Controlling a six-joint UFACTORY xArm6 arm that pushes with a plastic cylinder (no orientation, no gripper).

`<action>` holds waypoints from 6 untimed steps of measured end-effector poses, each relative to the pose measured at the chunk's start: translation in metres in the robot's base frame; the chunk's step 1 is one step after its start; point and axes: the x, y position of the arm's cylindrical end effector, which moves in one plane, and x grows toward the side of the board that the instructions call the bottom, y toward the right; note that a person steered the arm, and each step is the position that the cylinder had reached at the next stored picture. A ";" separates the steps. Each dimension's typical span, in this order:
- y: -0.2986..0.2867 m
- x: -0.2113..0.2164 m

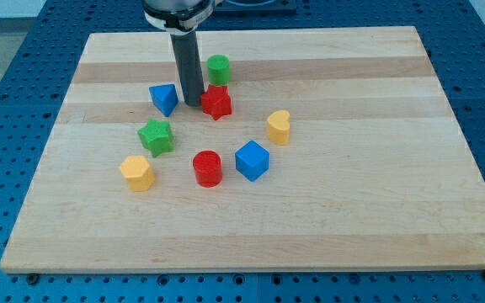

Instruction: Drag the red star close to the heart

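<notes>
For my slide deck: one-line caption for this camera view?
My tip rests against the red star's left side, the yellow heart waiting off to the view's right.

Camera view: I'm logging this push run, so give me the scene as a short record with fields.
my tip: on the board, against the view's left side of the red star
red star: near the view's top centre
yellow heart: toward the view's right and slightly below the star, apart from it
green cylinder: just above the star
blue triangle: left of the tip
green star
yellow hexagon
red cylinder
blue cube
</notes>
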 end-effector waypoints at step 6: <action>0.116 0.009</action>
